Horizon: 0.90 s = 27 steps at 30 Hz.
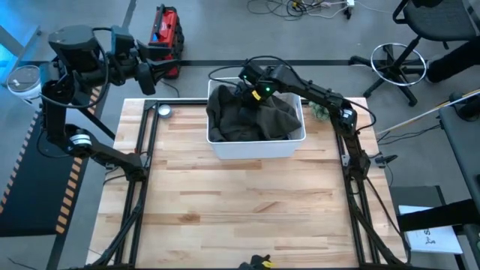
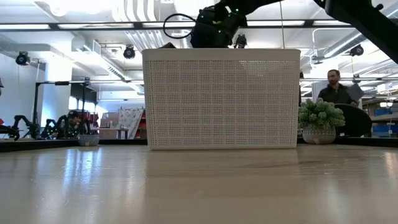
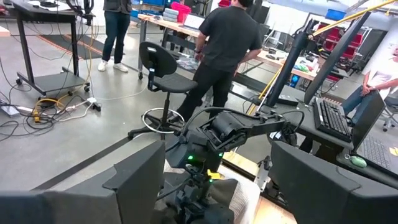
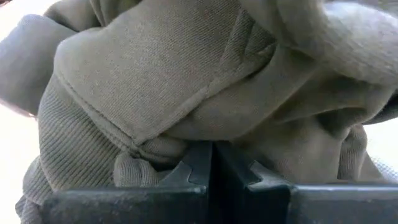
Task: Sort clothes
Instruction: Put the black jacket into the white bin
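Note:
A white lattice basket [image 1: 255, 147] stands at the table's far middle and fills the centre of the low view [image 2: 221, 99]. An olive-grey top [image 1: 259, 116] lies heaped in it, covering whatever lies beneath. My right gripper [image 1: 247, 88] reaches into the basket a little left of its middle from the right and is shut on the top [image 4: 186, 81]. In the low view the right gripper [image 2: 214, 28] shows above the basket's rim. My left gripper [image 1: 161, 71] hangs open and empty beyond the table's far left corner; its fingers [image 3: 137, 180] stand wide apart. My right gripper pinches a bunched fold of the olive-grey top [image 4: 155, 155] between its two fingertips [image 4: 196, 165], beside a ribbed hem. The fingers come from above, slanting down into the basket. The top bulges around the tips and rests in the basket.
A small green plant [image 1: 321, 112] stands by the basket's right far corner, also in the low view [image 2: 320, 118]. A small round metal object [image 1: 163, 111] lies at the far left. Bare wood [image 1: 247, 210] spreads on the near side. People [image 3: 217, 50] stand beyond the table.

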{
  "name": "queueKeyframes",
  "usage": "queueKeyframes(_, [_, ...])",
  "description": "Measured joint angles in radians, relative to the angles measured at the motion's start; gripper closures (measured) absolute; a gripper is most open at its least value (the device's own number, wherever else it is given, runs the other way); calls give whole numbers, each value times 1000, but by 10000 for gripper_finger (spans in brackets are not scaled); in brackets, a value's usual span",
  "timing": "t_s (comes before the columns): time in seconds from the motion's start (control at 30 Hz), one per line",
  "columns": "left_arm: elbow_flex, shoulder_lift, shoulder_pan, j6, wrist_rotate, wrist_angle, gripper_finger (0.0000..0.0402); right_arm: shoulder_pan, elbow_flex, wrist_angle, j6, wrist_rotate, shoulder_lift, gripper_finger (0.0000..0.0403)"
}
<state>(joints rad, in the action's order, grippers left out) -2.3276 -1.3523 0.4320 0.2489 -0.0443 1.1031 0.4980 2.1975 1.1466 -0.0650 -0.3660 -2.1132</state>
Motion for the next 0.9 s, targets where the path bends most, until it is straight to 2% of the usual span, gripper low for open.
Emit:
queueKeyframes(0.23, [0, 4, 0, 0, 0, 9, 111, 0, -1, -8, 19, 12, 95, 403])
queueKeyframes(0.3, [0, 4, 0, 0, 0, 9, 112, -1, 0, -23, 30, 47, 140, 403])
queueKeyframes(0.53, [0, 1, 0, -8, 0, 12, 121, -2, 2, -187, 46, 116, 237, 403])
queueKeyframes(0.7, [0, -5, 0, -8, 0, 14, 121, -2, 2, -274, 51, 108, 204, 403])
queueKeyframes(0.8, [0, -7, 0, -8, 0, 14, 116, -14, 2, -267, 72, 52, 148, 403])
queueKeyframes(0.9, [0, -7, 0, -8, -1, 14, 111, -36, 2, -225, 71, 51, 84, 403])
